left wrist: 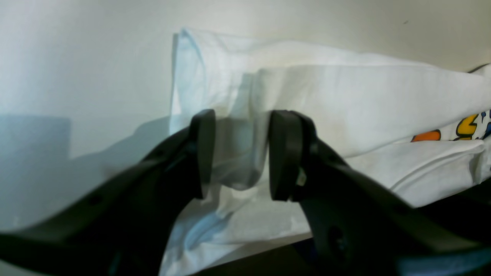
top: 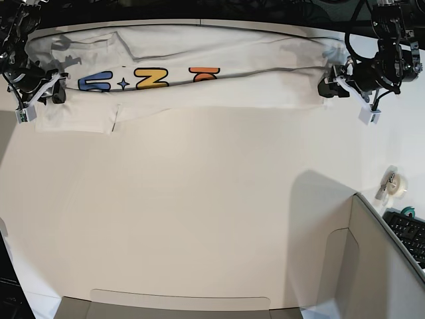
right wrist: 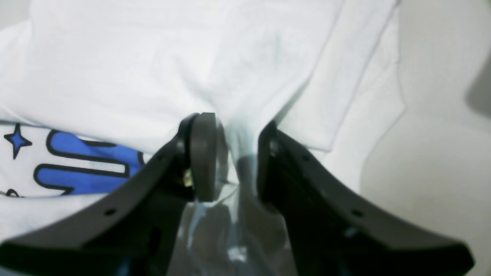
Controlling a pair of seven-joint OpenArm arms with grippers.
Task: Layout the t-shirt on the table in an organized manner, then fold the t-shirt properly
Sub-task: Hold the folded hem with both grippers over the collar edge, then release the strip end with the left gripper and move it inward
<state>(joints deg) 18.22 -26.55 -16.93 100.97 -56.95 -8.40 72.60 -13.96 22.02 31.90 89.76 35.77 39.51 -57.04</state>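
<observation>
- Along the far edge of the table [top: 199, 219], the t-shirt [top: 199, 86] lies stretched into a long, narrow band, folded lengthwise so that its upper and lower edges lap toward the middle.
- Its cloth is soft white cotton, matte, with shallow creases and rounded fold edges; a strip of print shows between the folds, with blue, yellow and orange bubble letters and a small blue star.
- At the shirt's end on the right of the base view, the left gripper [left wrist: 238, 153] stands with its jaws parted; a fold of white cloth sits in the gap between the flat, rounded black pads [left wrist: 282, 153], but I cannot tell whether they press on it.
- At the opposite end of the shirt, the right gripper [right wrist: 230, 161] also has its jaws apart, with a thin, bunched ridge of cloth rising between them; its pads [right wrist: 201, 157] do not visibly pinch it.
- Both grippers are smooth black plastic with curved, tapering arms.
- Beside the shirt's blue letter [right wrist: 84, 168], a black-outlined star [right wrist: 16, 140] shows in the right wrist view.
- Well away from the shirt, at the near right of the table, stands a grey box-like panel [top: 385, 266], with a roll of tape [top: 396, 183] and a dark keyboard [top: 408, 232] just beside it.
</observation>
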